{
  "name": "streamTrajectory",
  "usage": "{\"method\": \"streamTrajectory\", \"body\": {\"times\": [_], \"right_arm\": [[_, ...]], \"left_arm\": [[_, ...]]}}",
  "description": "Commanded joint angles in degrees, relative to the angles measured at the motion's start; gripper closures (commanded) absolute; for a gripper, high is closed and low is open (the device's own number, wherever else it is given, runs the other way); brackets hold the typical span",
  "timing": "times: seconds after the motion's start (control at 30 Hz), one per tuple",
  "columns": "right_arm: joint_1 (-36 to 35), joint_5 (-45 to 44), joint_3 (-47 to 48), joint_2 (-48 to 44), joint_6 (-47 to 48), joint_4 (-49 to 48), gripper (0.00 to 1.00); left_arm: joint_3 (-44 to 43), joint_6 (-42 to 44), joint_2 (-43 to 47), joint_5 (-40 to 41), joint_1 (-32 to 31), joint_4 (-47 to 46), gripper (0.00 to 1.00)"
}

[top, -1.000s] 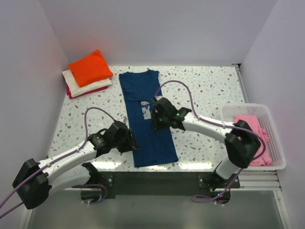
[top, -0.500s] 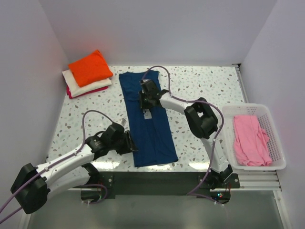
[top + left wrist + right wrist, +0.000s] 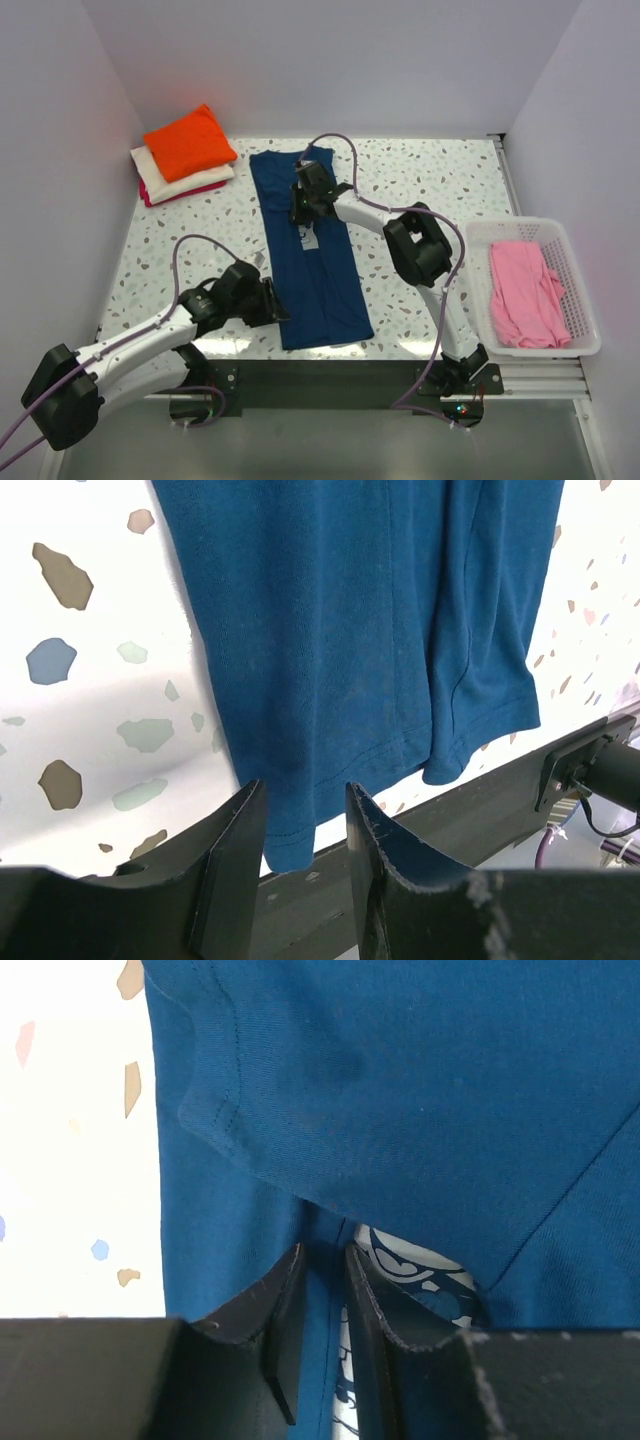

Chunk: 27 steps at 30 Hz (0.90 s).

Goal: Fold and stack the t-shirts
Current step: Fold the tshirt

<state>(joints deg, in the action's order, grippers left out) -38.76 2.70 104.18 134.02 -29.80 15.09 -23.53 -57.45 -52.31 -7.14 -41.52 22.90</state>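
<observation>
The navy blue t-shirt (image 3: 320, 270) lies as a long narrow strip down the middle of the table, its pale chest print (image 3: 308, 238) partly showing. My left gripper (image 3: 272, 303) is at its near left hem corner. In the left wrist view (image 3: 305, 830) the jaws stand apart with that corner of the shirt (image 3: 380, 630) between them. My right gripper (image 3: 300, 207) is down on the shirt just above the print. In the right wrist view (image 3: 325, 1260) its jaws are almost together on a folded edge of the shirt (image 3: 450, 1080) beside the print (image 3: 420, 1270).
An orange tee (image 3: 190, 140) tops a folded stack on a cream one (image 3: 200, 178) and a magenta one (image 3: 165, 195) at the back left. A pink tee (image 3: 525, 290) lies in the white basket (image 3: 530, 350) at the right. The table's dark front rail (image 3: 330, 375) is just beyond the hem.
My right arm has stretched away from the shirt's middle to its upper part near the print and settled there. My left gripper has barely shifted at the hem corner.
</observation>
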Motion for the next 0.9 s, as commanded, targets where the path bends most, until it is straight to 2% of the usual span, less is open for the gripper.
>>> {"method": "streamTrajectory", "body": {"times": [0.0, 0.23, 0.47, 0.87], "right_arm": [[-0.26, 0.82, 1.55, 1.25, -1.49, -0.33, 0.75], [-0.26, -0.06, -0.12, -1.29, -2.45, -1.12, 0.89], [-0.26, -2.26, -1.87, -4.29, -2.37, -0.51, 0.98], [-0.26, -6.57, -3.55, -7.63, -1.13, 1.17, 1.0]], "left_arm": [[-0.29, 0.5, -0.86, -1.21, 0.38, -3.03, 0.59], [-0.29, 0.67, -1.47, -1.3, 0.38, -3.21, 0.59], [0.15, 0.76, -1.91, -1.3, 0.38, -2.94, 0.59], [1.12, 1.02, -2.0, -1.56, 0.38, -3.29, 0.6]]}}
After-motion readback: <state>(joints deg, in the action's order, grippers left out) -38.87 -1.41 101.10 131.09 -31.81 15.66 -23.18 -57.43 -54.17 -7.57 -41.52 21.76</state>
